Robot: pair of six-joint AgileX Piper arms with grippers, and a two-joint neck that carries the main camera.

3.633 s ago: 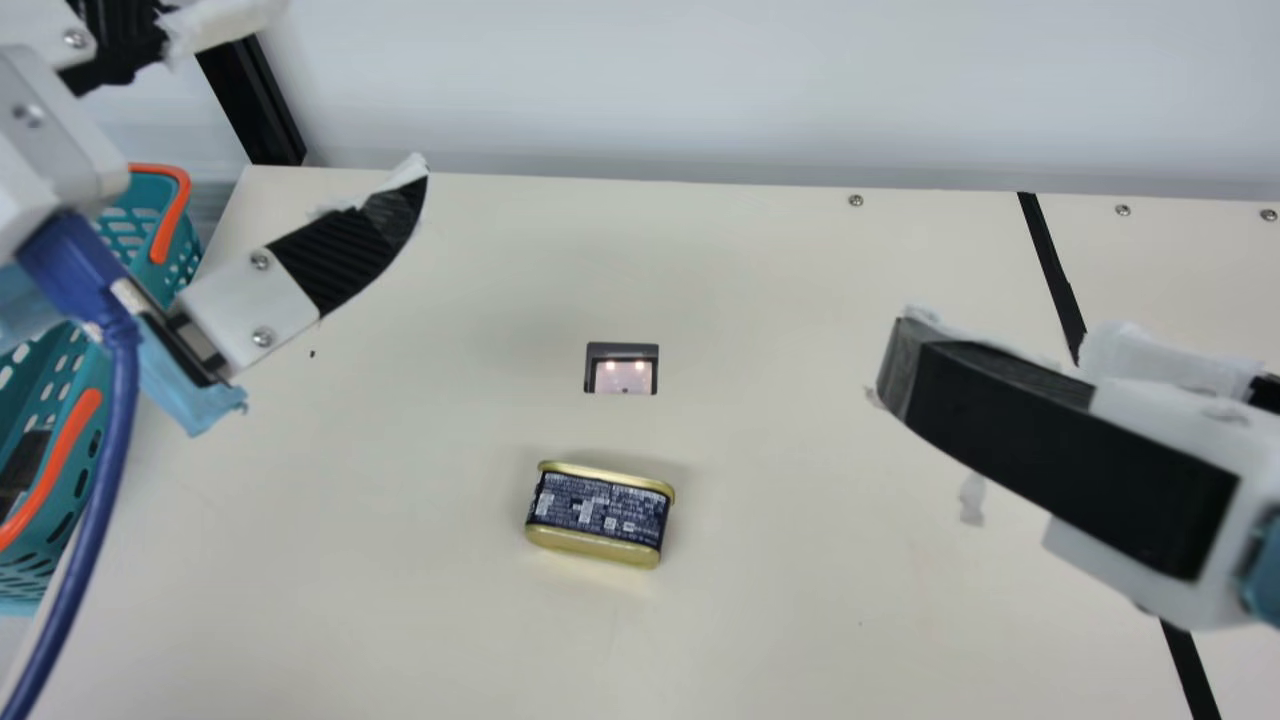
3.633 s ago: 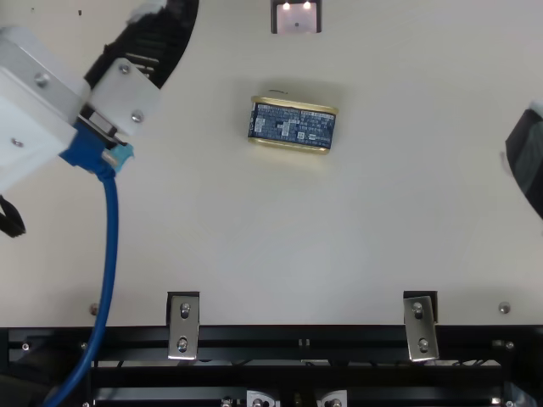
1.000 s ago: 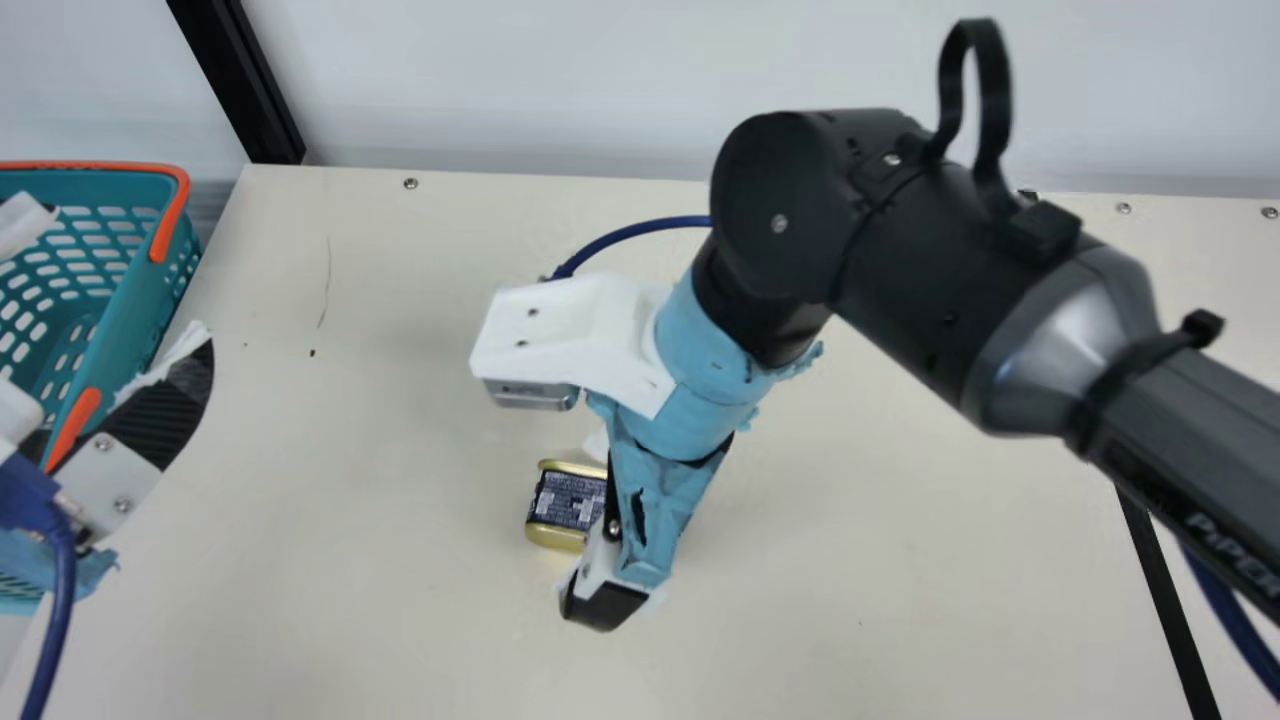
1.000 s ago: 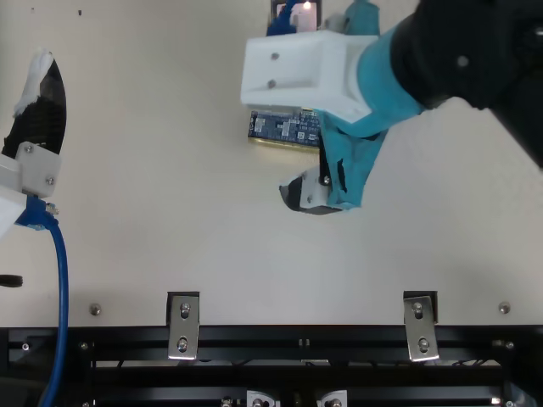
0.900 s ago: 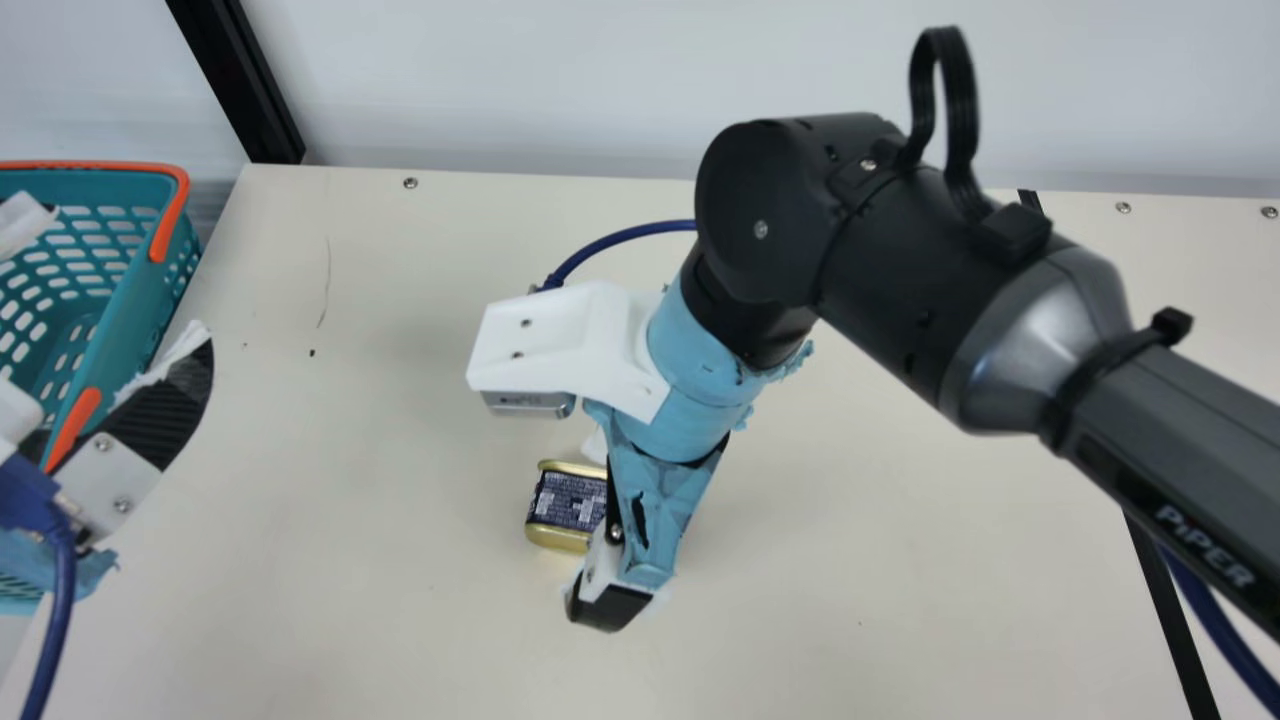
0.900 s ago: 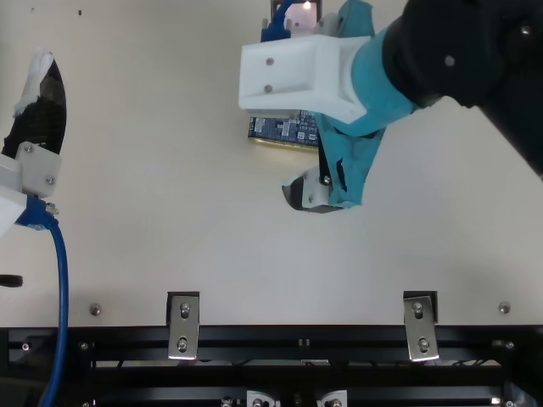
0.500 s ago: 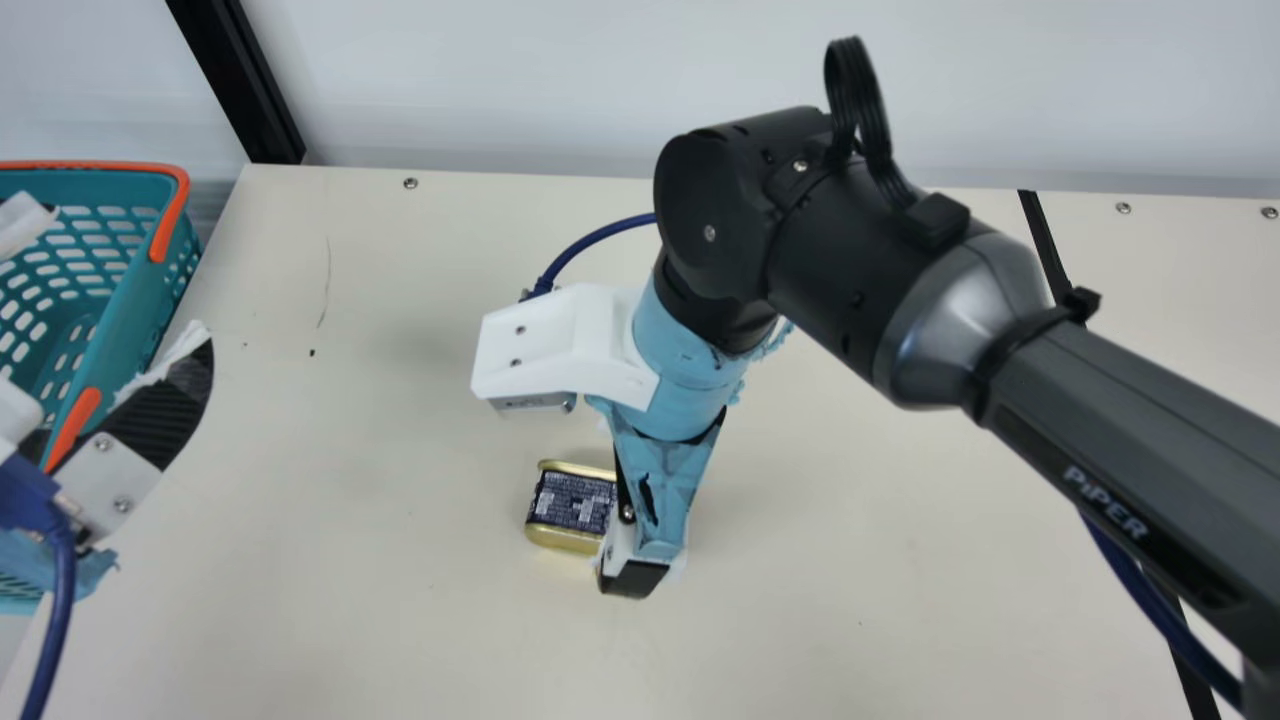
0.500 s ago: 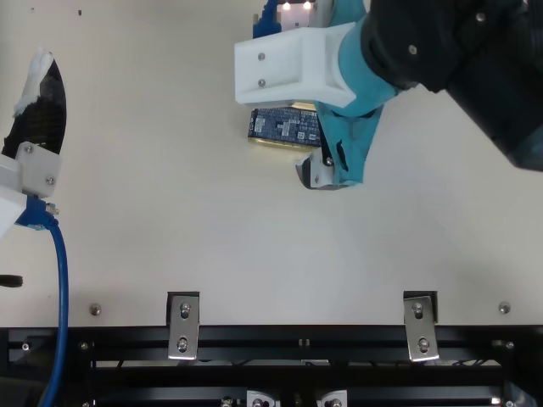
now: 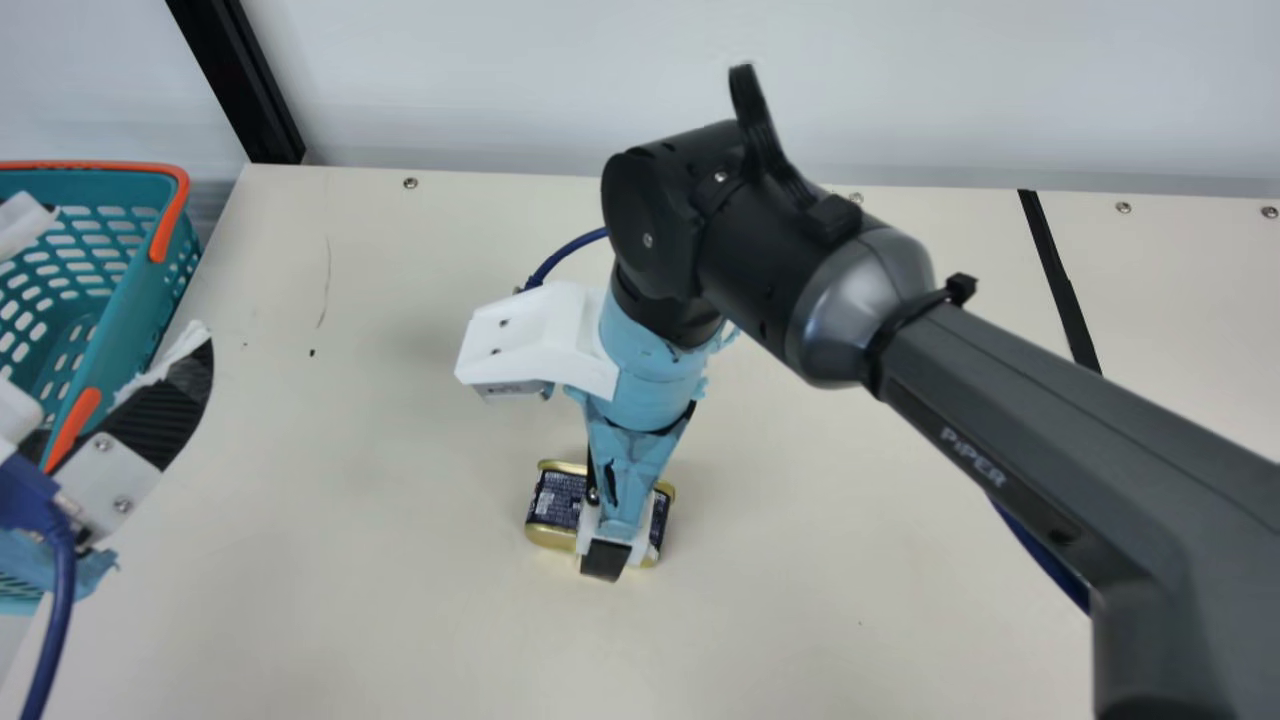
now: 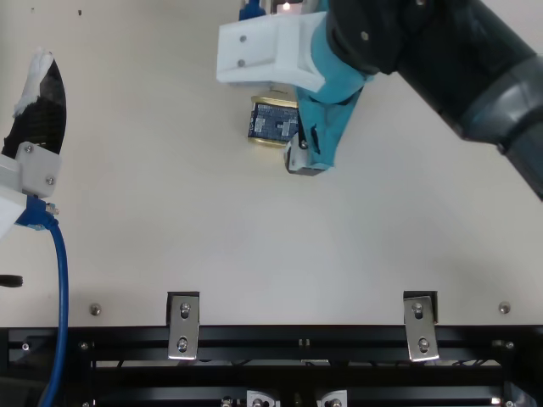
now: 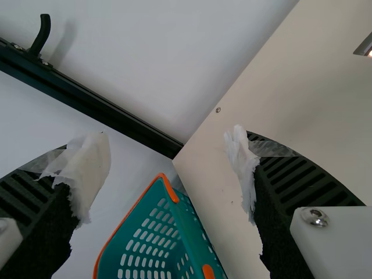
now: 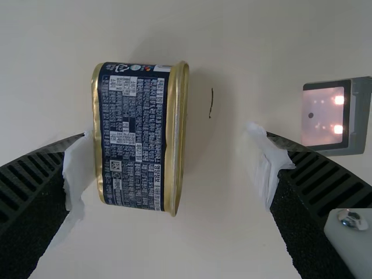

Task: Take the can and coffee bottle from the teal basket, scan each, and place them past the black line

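The right gripper (image 12: pixel 173 135), fingers spread, hangs over the can (image 12: pixel 132 136) on the table (image 12: pixel 232 247), the can's long axis crossing the line between fingertips, the scanner-side (image 12: pixel 323 116) finger farther from it.

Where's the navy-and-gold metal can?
The can is on the cream table, left of the black line in the main view; in the right wrist view, between the fingers of the right gripper, near the grey scanner.

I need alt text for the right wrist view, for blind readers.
A navy, gold-rimmed can lies on its side on the cream table, with the right tool open at it, not gripping. A scanner nearby shows two bright lights.
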